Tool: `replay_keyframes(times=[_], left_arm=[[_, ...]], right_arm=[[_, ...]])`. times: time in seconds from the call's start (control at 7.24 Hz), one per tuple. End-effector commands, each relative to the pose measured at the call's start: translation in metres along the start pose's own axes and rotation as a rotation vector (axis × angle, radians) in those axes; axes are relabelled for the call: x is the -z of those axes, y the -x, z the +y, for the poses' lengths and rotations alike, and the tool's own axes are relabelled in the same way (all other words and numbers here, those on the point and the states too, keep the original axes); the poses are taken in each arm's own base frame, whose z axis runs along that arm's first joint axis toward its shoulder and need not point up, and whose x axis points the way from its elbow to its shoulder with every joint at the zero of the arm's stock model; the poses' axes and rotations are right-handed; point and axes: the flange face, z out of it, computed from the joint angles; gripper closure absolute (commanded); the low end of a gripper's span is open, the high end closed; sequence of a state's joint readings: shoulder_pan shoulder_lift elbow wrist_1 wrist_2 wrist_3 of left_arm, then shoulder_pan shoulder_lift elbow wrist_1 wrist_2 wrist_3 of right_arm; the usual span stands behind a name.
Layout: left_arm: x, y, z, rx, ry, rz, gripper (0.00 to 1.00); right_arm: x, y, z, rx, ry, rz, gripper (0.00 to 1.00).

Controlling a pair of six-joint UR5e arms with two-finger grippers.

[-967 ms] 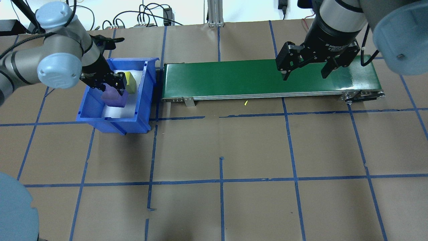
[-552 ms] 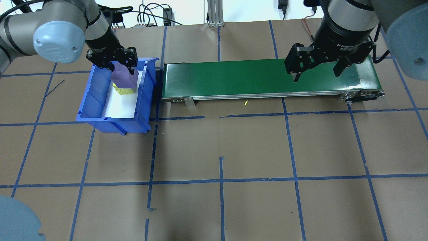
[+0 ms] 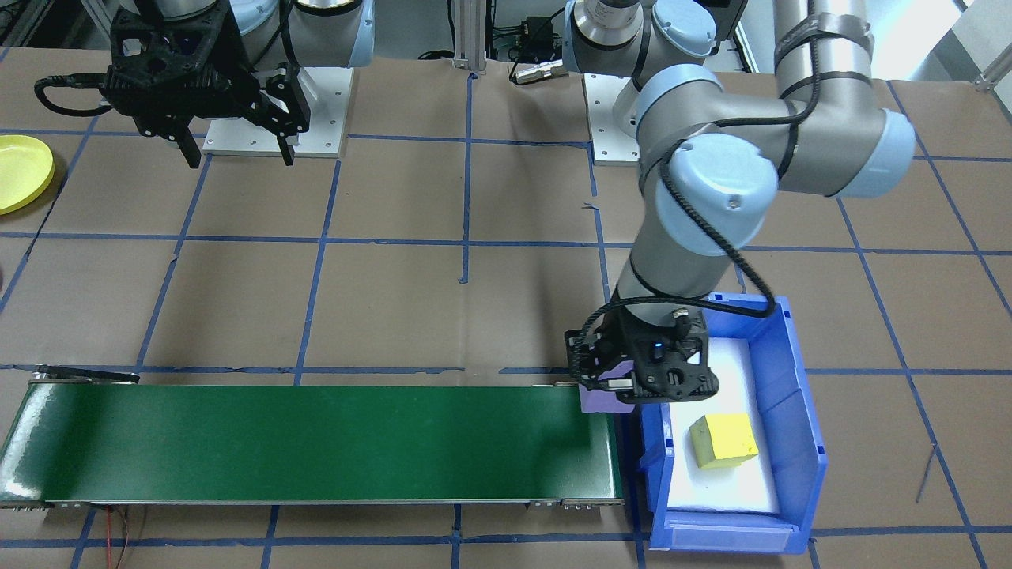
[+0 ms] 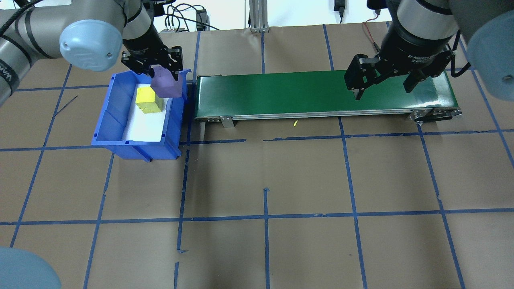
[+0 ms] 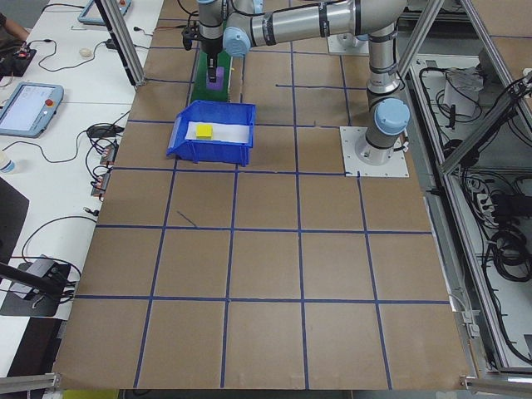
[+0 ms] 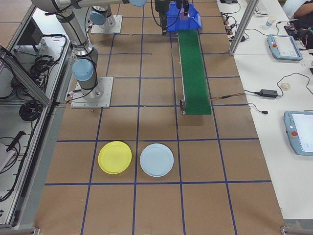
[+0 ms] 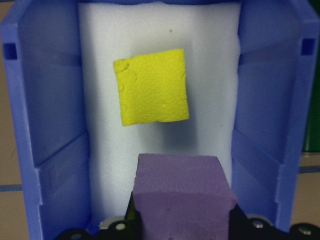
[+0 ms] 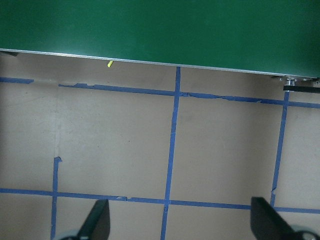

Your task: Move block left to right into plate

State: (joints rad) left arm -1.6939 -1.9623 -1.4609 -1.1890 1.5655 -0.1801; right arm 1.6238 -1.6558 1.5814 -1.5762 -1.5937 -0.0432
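My left gripper (image 4: pixel 162 74) is shut on a purple foam block (image 4: pixel 166 84), held above the blue bin's (image 4: pixel 105 120) edge nearest the green conveyor (image 4: pixel 281 94). In the front-facing view the purple block (image 3: pixel 598 400) overhangs the belt's end under the left gripper (image 3: pixel 632 379). The left wrist view shows the purple block (image 7: pixel 182 192) between the jaws. A yellow block (image 4: pixel 145 100) lies on the bin's white foam. My right gripper (image 4: pixel 383 90) hangs open and empty over the bare table beside the belt. The yellow plate (image 6: pixel 115 157) lies on the table, far from both grippers.
A light blue plate (image 6: pixel 156 160) sits beside the yellow one. The yellow plate (image 3: pixel 20 172) lies well in from the table's edge on my right side. A small yellow scrap (image 4: pixel 295 123) lies by the conveyor. The table is brown paper with blue tape lines.
My left gripper has lifted the purple block out of the bin and carried it toward the conveyor's near end. The right gripper drifted slightly rightward, still open.
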Motion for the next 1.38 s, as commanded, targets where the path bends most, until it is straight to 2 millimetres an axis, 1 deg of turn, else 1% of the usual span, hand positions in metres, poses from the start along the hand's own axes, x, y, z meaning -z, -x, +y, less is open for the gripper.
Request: replay_keyframes(times=[0.0, 0.14, 0.28, 0.41, 0.55, 0.69, 0.83, 1.1, 1.24], left_arm=[[-0.039, -0.039, 0.002, -0.011, -0.002, 0.001, 0.71], [-0.050, -0.040, -0.003, -0.009, -0.029, 0.006, 0.71], [-0.060, -0.040, -0.003, -0.003, -0.029, 0.008, 0.61], [-0.065, -0.039, 0.000, -0.005, -0.020, 0.006, 0.39], [-0.071, -0.041, 0.005, -0.008, -0.007, 0.003, 0.00], [-0.066, -0.042, 0.003, -0.014, -0.025, 0.012, 0.00], [-0.051, -0.042, 0.002, -0.021, -0.050, 0.016, 0.00], [-0.007, -0.036, -0.001, -0.055, -0.092, 0.013, 0.00], [-0.001, -0.021, -0.006, -0.044, -0.091, 0.003, 0.00]], right_arm=[[0.001, 0.004, -0.002, -0.041, -0.019, -0.026, 0.02], [-0.002, 0.006, -0.001, -0.090, -0.015, -0.037, 0.02], [0.000, 0.006, -0.003, -0.077, -0.035, -0.034, 0.01], [0.000, 0.006, -0.003, -0.076, -0.035, -0.033, 0.01], [0.000, 0.005, -0.004, -0.076, -0.037, -0.032, 0.02], [0.000, 0.003, -0.004, -0.078, -0.035, -0.026, 0.02], [-0.001, 0.001, -0.004, -0.081, -0.032, -0.024, 0.02], [0.000, 0.000, -0.004, -0.084, -0.035, -0.022, 0.02], [-0.001, -0.001, -0.004, -0.086, -0.034, -0.021, 0.02]])
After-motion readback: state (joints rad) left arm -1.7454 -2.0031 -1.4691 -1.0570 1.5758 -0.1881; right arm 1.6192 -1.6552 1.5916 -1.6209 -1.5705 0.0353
